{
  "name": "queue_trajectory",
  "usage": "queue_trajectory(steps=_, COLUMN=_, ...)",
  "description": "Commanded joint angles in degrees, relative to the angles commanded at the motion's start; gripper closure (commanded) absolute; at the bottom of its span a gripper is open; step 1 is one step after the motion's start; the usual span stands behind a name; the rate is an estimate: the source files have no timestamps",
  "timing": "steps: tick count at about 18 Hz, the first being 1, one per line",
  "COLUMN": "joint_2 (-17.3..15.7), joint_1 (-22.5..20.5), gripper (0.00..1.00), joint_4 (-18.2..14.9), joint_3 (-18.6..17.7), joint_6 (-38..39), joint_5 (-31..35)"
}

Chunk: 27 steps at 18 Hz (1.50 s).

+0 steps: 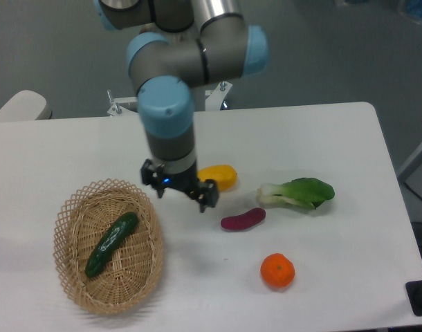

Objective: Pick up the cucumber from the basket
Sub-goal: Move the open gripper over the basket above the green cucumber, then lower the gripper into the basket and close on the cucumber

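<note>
The dark green cucumber lies diagonally inside the tan wicker basket at the table's front left. My gripper hangs open above the table just right of the basket's upper rim, with nothing between its fingers. It stands up and to the right of the cucumber, apart from it. The arm's wrist partly covers the left end of the yellow mango.
A purple sweet potato lies right of the gripper. A bok choy is farther right, and an orange sits toward the front. The robot base stands at the table's back.
</note>
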<state>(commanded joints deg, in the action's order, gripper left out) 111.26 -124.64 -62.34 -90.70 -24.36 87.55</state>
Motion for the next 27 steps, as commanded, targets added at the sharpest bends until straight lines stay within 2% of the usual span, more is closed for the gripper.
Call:
queue_trajectory(steps=2, joint_2=1.0, joint_1=0.6, gripper=0.00, joint_4=3.1, joint_3=-1.0, joint_6=0.5, joint_5=-2.9)
queue_trajectory(steps=6, joint_2=4.0, joint_1=3.1, gripper=0.00, joint_4=5.0, joint_3=-1.5, joint_6=-0.2, joint_5=-3.0)
queue_trajectory(steps=9, joint_2=6.2, joint_1=4.8, gripper=0.00, joint_4=7.7, joint_3=-1.6, joint_6=-1.2, joint_5=-2.7)
queue_trajectory(steps=18, joint_2=9.3, joint_1=8.1, gripper=0.00, joint_4=8.5, joint_3=-1.8, joint_6=-2.3, joint_5=-0.5)
queue_trajectory(steps=22, joint_2=10.0, joint_1=8.8, gripper=0.00, joint_4=10.9, joint_3=-3.1, joint_6=-2.3, joint_5=-0.4)
queue_trajectory(steps=25, joint_2=10.5, joint_1=8.8, gripper=0.00, joint_4=11.0, joint_3=-3.2, joint_6=-2.4, joint_5=0.1)
queue_trajectory(steps=26, joint_2=10.6, joint_1=8.9, gripper=0.01, joint_4=11.1, joint_3=-3.2, joint_6=-2.3, joint_5=0.9)
queue_trajectory(steps=27, joint_2=10.7, joint_1=9.1, gripper=0.10, joint_4=11.1, joint_3=-3.1, joint_6=-2.4, joint_5=1.6)
